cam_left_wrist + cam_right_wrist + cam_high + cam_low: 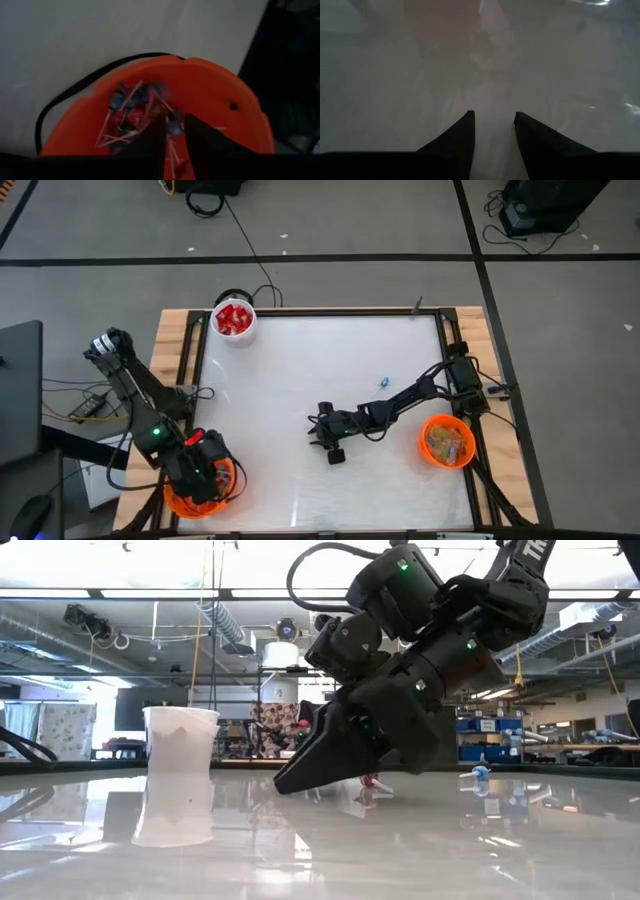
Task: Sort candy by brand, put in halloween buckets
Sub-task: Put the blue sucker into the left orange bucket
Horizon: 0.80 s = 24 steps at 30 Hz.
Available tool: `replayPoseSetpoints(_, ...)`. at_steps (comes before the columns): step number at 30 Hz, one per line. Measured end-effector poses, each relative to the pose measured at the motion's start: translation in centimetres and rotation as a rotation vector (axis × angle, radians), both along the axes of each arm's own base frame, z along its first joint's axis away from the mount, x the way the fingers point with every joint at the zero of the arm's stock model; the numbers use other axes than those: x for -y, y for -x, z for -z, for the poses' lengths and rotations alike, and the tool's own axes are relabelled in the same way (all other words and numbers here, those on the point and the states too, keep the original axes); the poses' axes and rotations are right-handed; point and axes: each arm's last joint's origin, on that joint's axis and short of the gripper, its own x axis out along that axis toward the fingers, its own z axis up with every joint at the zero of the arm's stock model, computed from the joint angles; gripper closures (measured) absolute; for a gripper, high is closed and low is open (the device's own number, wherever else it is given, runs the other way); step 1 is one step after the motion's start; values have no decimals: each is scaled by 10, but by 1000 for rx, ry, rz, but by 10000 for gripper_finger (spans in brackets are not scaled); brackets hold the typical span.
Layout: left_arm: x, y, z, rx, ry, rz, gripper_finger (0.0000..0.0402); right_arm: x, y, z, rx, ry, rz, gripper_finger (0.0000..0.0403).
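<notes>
Left gripper (174,145) up over the orange bucket (170,502) at the near left corner of the table (300,360), pointing down into it. Fingers a little apart, nothing seen between them. Inside that bucket, a pile of lollipops (132,112) with thin sticks and blue and red wrappers, under the gripper. Right gripper (327,442) low over the middle of the table, tipped down at the white top. Fingers (460,135) parted with a clear gap, bare table showing between them, nothing held. Second orange bucket (426,448) at the near right side, just beside the right arm, with light wrapped sweets (448,444) in it. White cup (240,338) at the far left corner, full of red packets (234,319). One small blue candy (383,382) alone on the table, past the right gripper, not touching anything. Same blue candy (480,775) seen far back in the low view, well apart from the white cup (180,740).
</notes>
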Motion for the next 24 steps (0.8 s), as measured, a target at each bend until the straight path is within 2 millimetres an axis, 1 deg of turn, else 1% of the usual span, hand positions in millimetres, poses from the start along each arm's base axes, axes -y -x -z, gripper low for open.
replayPoseSetpoints(2, -1, 1, 4, -8, -11, -14, 314, 1, 0, -1, 6, 15, 22, 252)
replayPoseSetpoints(5, -3, 2, 8, -10, -41, -7, 300, 4, 0, -8, 21, 61, 110, 252)
replayPoseSetpoints(10, -4, 0, 6, 71, -110, 29, 299, 4, 3, -36, 93, 121, 219, 252)
replayPoseSetpoints(14, -5, -1, 2, 89, -131, 49, 306, 6, 9, -49, 70, 158, 261, 252)
replayPoseSetpoints(17, -6, 0, 2, 87, -153, 72, 310, 8, 12, -57, 58, 169, 278, 252)
replayPoseSetpoints(21, -8, 1, 3, 88, -189, 66, 312, 8, 19, -60, -8, 174, 253, 252)
replayPoseSetpoints(24, -11, 1, 3, 114, -234, 51, 312, 6, 21, -69, 6, 155, 230, 252)
